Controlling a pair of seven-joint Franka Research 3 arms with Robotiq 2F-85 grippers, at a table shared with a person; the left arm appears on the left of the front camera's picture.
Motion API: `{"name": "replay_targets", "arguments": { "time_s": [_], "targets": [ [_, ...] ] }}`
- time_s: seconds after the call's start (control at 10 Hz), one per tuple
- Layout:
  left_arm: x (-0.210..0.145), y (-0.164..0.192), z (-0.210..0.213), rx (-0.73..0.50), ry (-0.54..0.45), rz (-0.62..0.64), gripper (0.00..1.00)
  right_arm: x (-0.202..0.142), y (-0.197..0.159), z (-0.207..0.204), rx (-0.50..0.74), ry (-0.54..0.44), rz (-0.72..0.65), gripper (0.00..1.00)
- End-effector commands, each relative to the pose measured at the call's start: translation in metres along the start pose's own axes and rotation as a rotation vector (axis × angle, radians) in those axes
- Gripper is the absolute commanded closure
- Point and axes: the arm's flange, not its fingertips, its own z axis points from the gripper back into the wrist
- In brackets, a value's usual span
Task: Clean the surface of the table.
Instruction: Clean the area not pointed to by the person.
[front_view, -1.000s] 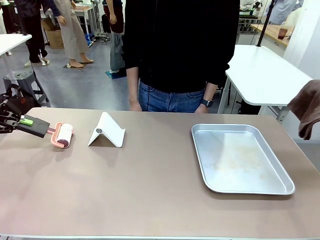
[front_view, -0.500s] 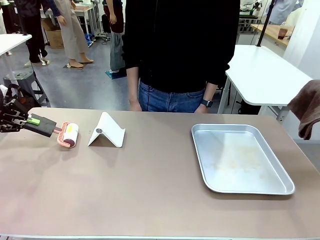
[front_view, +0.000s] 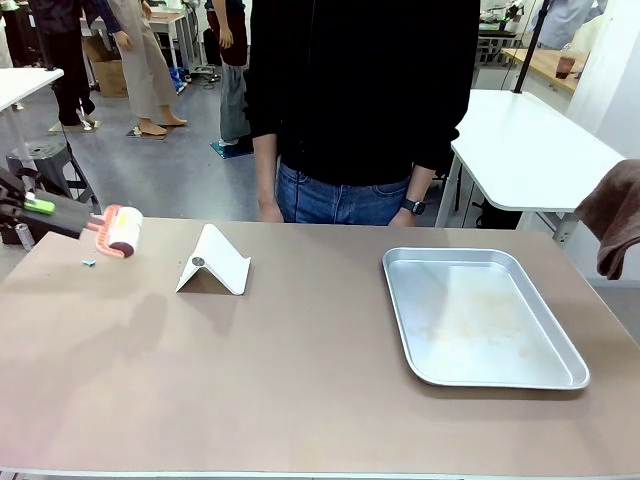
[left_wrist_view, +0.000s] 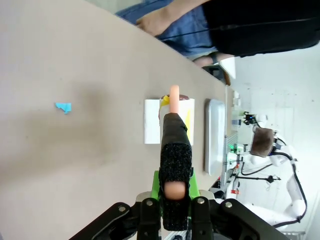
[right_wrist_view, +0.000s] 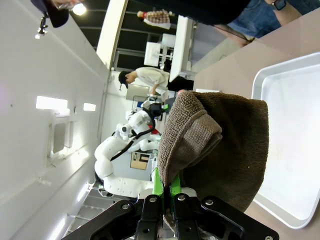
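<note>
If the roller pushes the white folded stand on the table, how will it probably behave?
The stand looks like one thin bent sheet, so it is probably light and would slide on the smooth table rather than resist. It rises to a narrow ridge, so a high push might tip it.

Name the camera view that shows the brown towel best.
The right wrist view: the brown towel hangs close, clamped in the right pincer. The front view cuts it at the picture's edge; the left wrist view shows it small and far.
</note>
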Motion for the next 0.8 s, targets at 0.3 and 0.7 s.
{"name": "replay_targets", "arguments": {
  "time_s": [0.3, 0.7],
  "targets": [
    [-0.035, -0.001, 0.099, -0.043, -0.048, -0.015, 0.97, -0.001, 0.005, 0.000, 0.001, -0.001, 0.012, 0.94],
    [-0.049, 0.043, 0.154, -0.015, -0.121, 0.058, 0.97, -0.001, 0.005, 0.000, 0.001, -0.001, 0.012, 0.94]
  ]
}}
